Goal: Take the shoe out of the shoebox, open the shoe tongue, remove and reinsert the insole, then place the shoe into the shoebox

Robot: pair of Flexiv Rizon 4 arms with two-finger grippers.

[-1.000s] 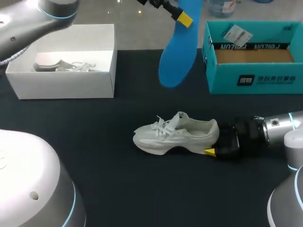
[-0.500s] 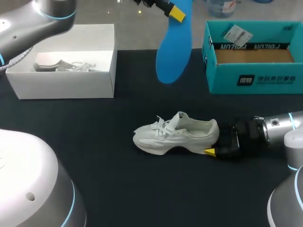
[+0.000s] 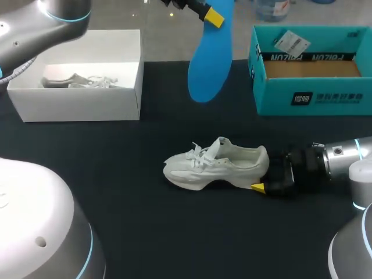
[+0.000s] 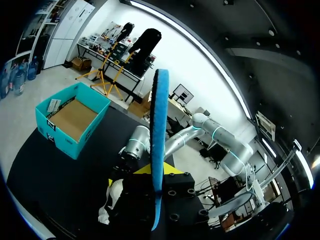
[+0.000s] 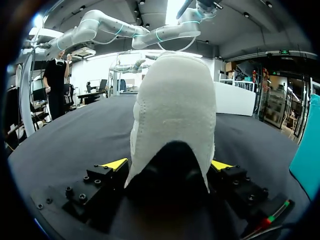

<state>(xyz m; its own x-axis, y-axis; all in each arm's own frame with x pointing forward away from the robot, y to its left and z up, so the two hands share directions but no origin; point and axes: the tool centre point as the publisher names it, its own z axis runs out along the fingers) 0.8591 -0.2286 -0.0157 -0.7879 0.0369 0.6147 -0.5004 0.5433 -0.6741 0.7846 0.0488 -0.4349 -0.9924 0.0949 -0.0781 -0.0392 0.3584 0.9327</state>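
a thin, flat blue insole (image 3: 210, 64), foam-like and matte with a rounded toe end, hangs nearly upright in the upper middle of the head view, toe end down, well above the desk (image 3: 145, 221). the left jaws pinch its upper end, where one yellow tip (image 3: 213, 17) lies flat against the blue face at the top edge of the frame. in the left wrist view the insole (image 4: 159, 150) shows edge-on as a narrow blue strip rising from between the two fingers, with yellow showing at its base.

the white shoe (image 3: 215, 164), a soft knit-and-mesh trainer with loose white laces and a thick curved sole, stands upright on the dark cloth-covered desk at the centre of the head view, toe to the left. the right arm (image 3: 343, 154) comes in low from the right edge, and the right jaws clamp the heel from both sides; one yellow tip (image 3: 257, 186) shows at the sole's rear. in the right wrist view the padded, quilted heel (image 5: 172, 130) fills the space between the fingers, with a yellow tip (image 5: 114, 164) tight against each side.

an open teal cardboard shoebox (image 3: 308, 99) with a brown floor sits at the upper right. a white box (image 3: 81, 104) at the upper left holds another pale shoe (image 3: 78, 81).
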